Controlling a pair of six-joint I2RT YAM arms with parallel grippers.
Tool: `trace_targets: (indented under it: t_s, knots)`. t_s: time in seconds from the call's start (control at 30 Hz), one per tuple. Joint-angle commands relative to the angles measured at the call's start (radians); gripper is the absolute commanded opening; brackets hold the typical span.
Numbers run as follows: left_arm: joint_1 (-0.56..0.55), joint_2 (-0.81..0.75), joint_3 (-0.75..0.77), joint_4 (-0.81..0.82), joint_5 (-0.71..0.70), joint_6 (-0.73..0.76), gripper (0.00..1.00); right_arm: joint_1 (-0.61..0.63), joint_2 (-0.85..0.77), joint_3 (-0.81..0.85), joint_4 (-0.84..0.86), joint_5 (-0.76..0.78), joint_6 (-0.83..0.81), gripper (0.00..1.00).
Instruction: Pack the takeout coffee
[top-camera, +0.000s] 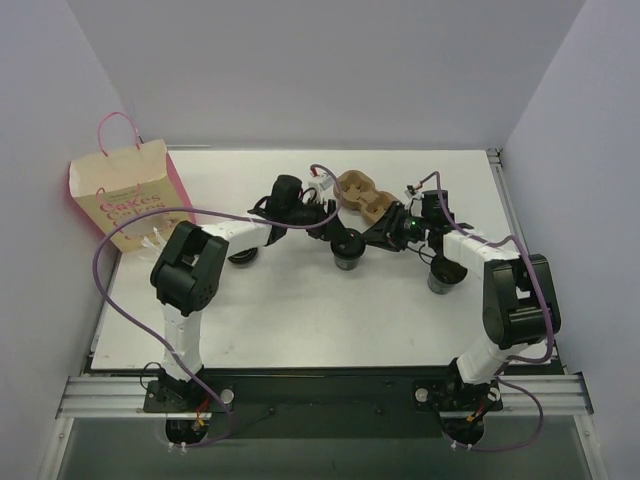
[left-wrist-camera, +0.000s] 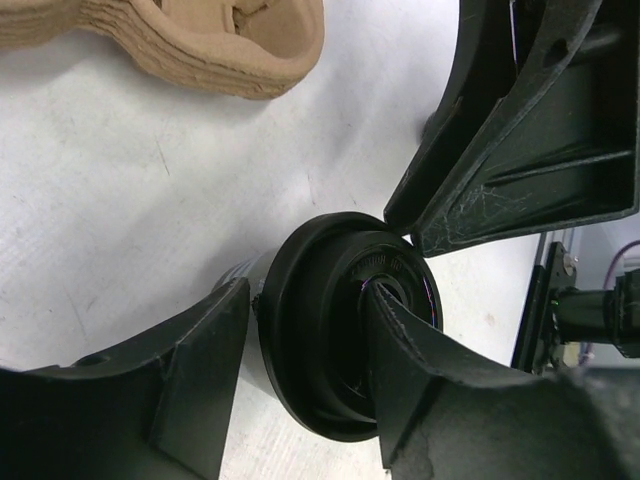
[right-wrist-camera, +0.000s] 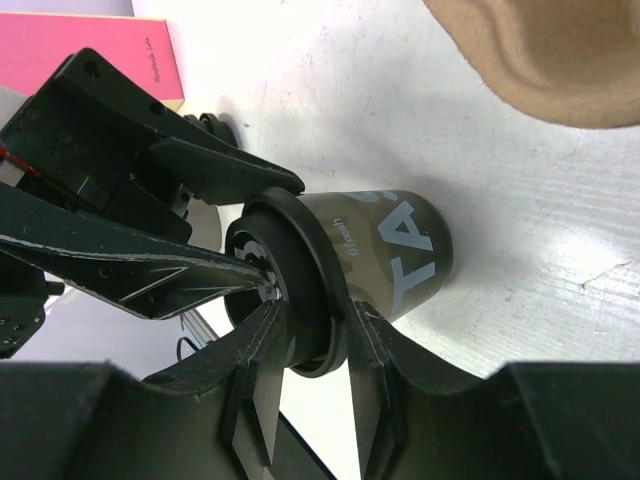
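The takeout coffee (top-camera: 347, 258) is a small olive-grey cup with a black lid (left-wrist-camera: 320, 330) and pale lettering (right-wrist-camera: 400, 250), standing mid-table where both arms meet. My left gripper (top-camera: 338, 242) comes in from the left. In the left wrist view it (left-wrist-camera: 308, 290) is open around the cup, one finger across the lid's top and the other against the cup's side under the rim. My right gripper (top-camera: 364, 240) comes in from the right. Its jaws (right-wrist-camera: 318, 308) straddle the lid's rim, slightly open, with a sliver of gap showing. One right finger (left-wrist-camera: 500, 150) touches the lid's edge.
A brown pulp cup carrier (top-camera: 362, 195) lies just behind the cup. A paper bag (top-camera: 125, 195) with pink sides and handles stands at the far left. A lidded cup (top-camera: 440, 277) stands by the right arm. Another cup (top-camera: 243, 257) shows partly under the left arm.
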Motion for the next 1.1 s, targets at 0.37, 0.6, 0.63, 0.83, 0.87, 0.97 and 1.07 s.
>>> trace_targets:
  t_s: [0.37,0.6,0.63,0.83,0.87,0.97,1.07]
  knots:
    - [0.035,0.001,-0.050,-0.158,0.089,-0.044,0.82,0.011,-0.092,0.007,-0.149,0.015,-0.117,0.33]
    - [0.035,-0.011,-0.027,-0.151,0.107,-0.064,0.97,0.010,-0.126,0.016,-0.218,0.046,-0.174,0.34]
    - [0.035,-0.020,-0.024,-0.146,0.110,-0.070,0.97,0.010,-0.129,0.018,-0.223,0.050,-0.181,0.34]
    - [0.038,-0.037,0.012,-0.152,0.122,-0.095,0.97,0.011,-0.141,0.016,-0.238,0.063,-0.204,0.35]
    - [0.041,-0.038,0.013,-0.152,0.125,-0.100,0.98,0.010,-0.143,0.018,-0.266,0.072,-0.214,0.35]
    - [0.042,-0.048,0.016,-0.145,0.133,-0.116,0.97,0.011,-0.150,0.016,-0.275,0.080,-0.221,0.35]
    - [0.041,-0.071,0.003,-0.120,0.132,-0.130,0.97,0.010,-0.153,0.025,-0.302,0.081,-0.231,0.35]
